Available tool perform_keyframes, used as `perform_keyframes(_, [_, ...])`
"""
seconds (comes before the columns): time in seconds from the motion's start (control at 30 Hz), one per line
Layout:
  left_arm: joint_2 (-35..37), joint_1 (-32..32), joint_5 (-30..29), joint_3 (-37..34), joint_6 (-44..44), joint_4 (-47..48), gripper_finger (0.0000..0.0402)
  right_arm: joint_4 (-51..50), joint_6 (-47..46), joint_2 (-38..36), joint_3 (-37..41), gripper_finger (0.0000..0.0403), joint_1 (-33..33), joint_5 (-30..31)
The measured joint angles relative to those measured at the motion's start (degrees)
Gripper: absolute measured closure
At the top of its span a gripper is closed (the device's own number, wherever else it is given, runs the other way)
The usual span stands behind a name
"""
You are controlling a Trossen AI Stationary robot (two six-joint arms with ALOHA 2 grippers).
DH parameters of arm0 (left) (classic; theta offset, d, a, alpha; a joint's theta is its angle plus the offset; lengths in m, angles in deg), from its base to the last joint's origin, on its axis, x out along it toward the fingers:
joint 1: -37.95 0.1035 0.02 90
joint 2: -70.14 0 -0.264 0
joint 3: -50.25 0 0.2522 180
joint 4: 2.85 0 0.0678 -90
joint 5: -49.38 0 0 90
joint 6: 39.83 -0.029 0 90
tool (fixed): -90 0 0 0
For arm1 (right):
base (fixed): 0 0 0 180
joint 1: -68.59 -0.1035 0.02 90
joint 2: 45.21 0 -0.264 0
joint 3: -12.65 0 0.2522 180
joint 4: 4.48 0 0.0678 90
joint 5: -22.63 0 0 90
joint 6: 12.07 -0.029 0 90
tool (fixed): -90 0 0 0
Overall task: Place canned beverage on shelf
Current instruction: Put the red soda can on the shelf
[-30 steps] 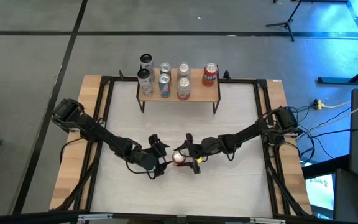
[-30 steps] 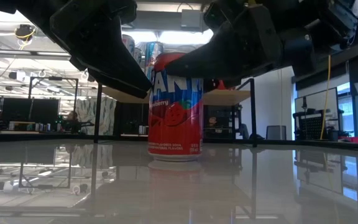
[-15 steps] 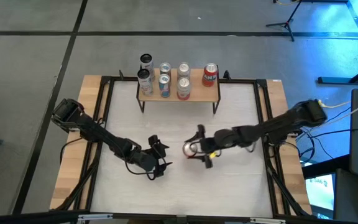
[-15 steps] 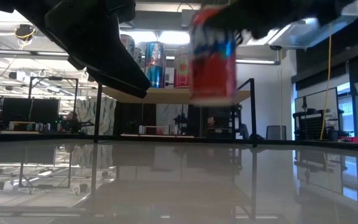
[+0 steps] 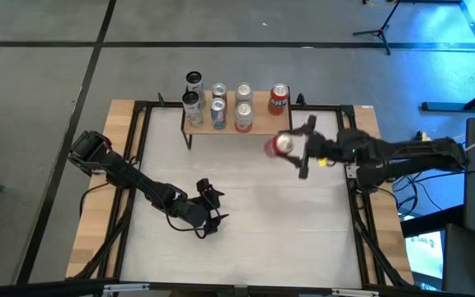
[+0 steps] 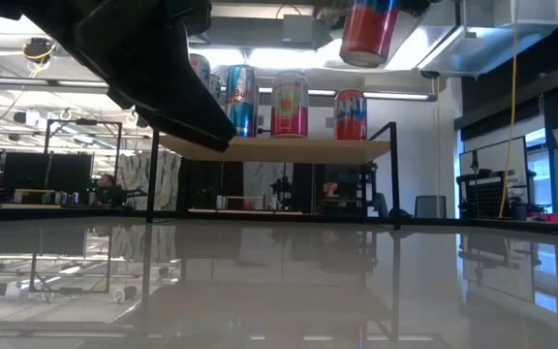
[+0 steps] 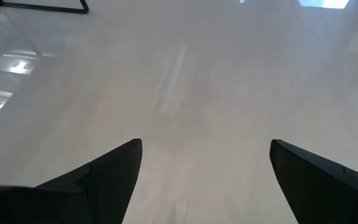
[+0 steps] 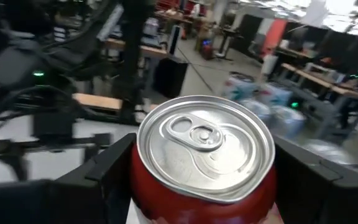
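The right gripper [image 5: 291, 147] clamps a red can [image 5: 282, 145], raised off the table just beside the right end of the shelf [image 5: 258, 125]; no label on it is readable. On the shelf stand seven cans, lettering too small to read. The left gripper [image 5: 213, 216], jaws spread, waits over the near-left table [image 5: 303, 239].

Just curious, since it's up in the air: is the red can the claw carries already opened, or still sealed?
Still sealed. The right wrist view shows the red can with its pull tab lying flat and the lid unbroken, gripped in the right claw.
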Motion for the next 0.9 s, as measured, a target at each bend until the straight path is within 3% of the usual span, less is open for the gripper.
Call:
perform_keyframes(0.33, [0.0,0.0,-0.5,0.0,-1.5,0.2,0.0058,-9.5,1.0,4.7,-6.3,0.0118,19.0,-16.7])
perform_keyframes(0.63, [0.0,0.0,-0.5,0.0,-1.4,0.3,0.0058,-18.5,5.4,10.6,-12.4,0.0118,30.1,-32.7])
perform_keyframes(0.9, [0.0,0.0,-0.5,0.0,-1.4,0.2,0.0058,-18.9,7.4,13.8,-12.5,0.0118,34.4,-34.8])
